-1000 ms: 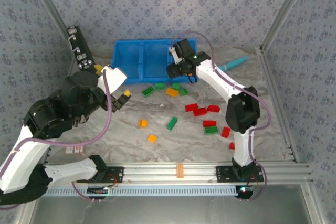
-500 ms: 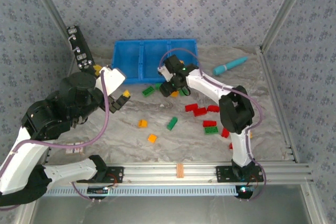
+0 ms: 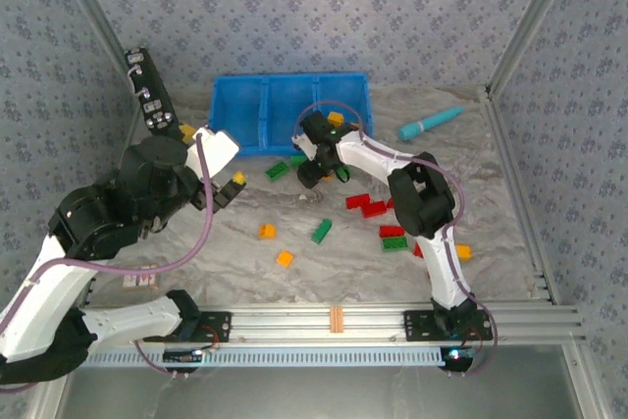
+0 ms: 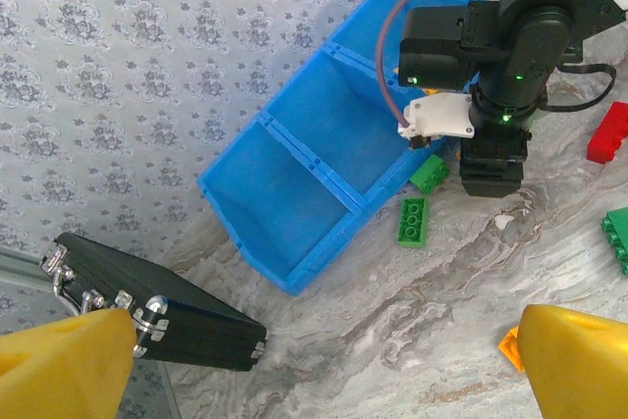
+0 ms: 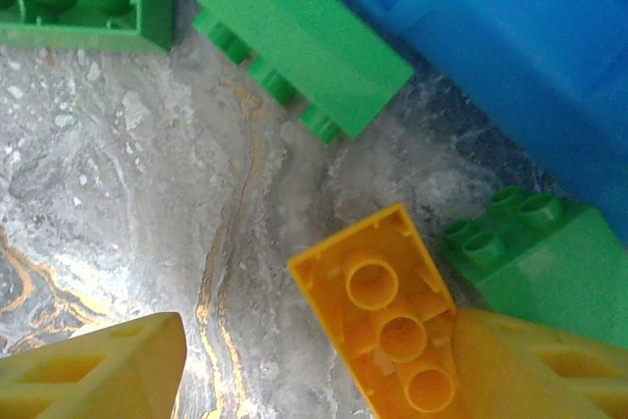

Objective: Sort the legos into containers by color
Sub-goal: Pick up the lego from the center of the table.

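Panel: black case with silver clips (image 3: 147, 95), propped at the far left, just beside the bin's left end.
Left gripper (image 4: 319, 368): wide open and holding nothing. It hangs above the counter (image 3: 226, 242) in front of the bin's left end, and its yellow fingertips (image 4: 69, 365) sit at opposite edges of the left wrist view.
Containers (image 3: 265, 95): one blue bin with three compartments side by side, at the back of the counter.
Orange pair (image 3: 266, 231): two loose bricks left of centre, well apart from the bin.
Green bricks (image 4: 413, 220): a couple lie right by the bin's front wall, and a lone one (image 3: 321, 231) sits mid-counter.
Right gripper (image 3: 312, 174): down at the bin's front wall among those greens, jaws apart and not clamped on anything.
Orange brick (image 5: 383, 331): lies underside up between the right gripper's fingers. The right finger (image 5: 530, 360) touches it, and the left finger (image 5: 98, 370) is off to the side with bare counter between.
Tipped green (image 5: 294, 46): on its side, just beside the blue wall.
Red bricks (image 3: 365, 205): a handful right of centre, with a green one (image 3: 394, 243) touching the nearest red.
Teal stick (image 3: 430, 124): far right, apart from the bricks.
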Robot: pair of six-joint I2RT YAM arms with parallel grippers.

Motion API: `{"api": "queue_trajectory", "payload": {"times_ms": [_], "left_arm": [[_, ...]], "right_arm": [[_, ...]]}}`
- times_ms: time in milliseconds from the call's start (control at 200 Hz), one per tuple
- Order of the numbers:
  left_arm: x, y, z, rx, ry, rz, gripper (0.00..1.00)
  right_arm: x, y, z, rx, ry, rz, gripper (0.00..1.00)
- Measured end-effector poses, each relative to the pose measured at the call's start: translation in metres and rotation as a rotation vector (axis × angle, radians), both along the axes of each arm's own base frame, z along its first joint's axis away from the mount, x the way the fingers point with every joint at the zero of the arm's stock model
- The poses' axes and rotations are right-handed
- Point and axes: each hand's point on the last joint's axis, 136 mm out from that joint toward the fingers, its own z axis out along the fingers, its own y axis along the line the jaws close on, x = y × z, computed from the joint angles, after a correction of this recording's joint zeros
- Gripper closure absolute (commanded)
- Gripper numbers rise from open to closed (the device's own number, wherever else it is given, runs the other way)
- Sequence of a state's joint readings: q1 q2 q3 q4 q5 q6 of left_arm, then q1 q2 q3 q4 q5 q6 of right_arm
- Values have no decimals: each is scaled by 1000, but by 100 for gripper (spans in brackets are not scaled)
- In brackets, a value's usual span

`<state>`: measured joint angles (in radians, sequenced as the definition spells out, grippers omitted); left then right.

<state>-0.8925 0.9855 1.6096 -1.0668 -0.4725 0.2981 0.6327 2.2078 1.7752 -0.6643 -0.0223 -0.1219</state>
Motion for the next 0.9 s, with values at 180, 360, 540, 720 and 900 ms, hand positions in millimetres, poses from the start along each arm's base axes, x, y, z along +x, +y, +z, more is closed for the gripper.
{"api": "queue_trajectory", "payload": {"times_ms": [180, 360, 540, 720, 900], "left_arm": [[3, -1, -3, 10, 1, 7, 0], [5, -3, -4, 22, 1, 9, 0], [6, -4, -3, 20, -1, 9, 0], [6, -4, -3, 21, -2, 9, 0], [6, -4, -3, 20, -2, 9, 0]], "right_arm": [[6, 0, -2, -15, -10, -5, 26], [12, -2, -3, -40, -30, -13, 35], [17, -7, -4, -71, -51, -17, 43], [20, -13, -5, -105, -72, -28, 51], [19, -19, -11, -140, -92, -37, 58]]}}
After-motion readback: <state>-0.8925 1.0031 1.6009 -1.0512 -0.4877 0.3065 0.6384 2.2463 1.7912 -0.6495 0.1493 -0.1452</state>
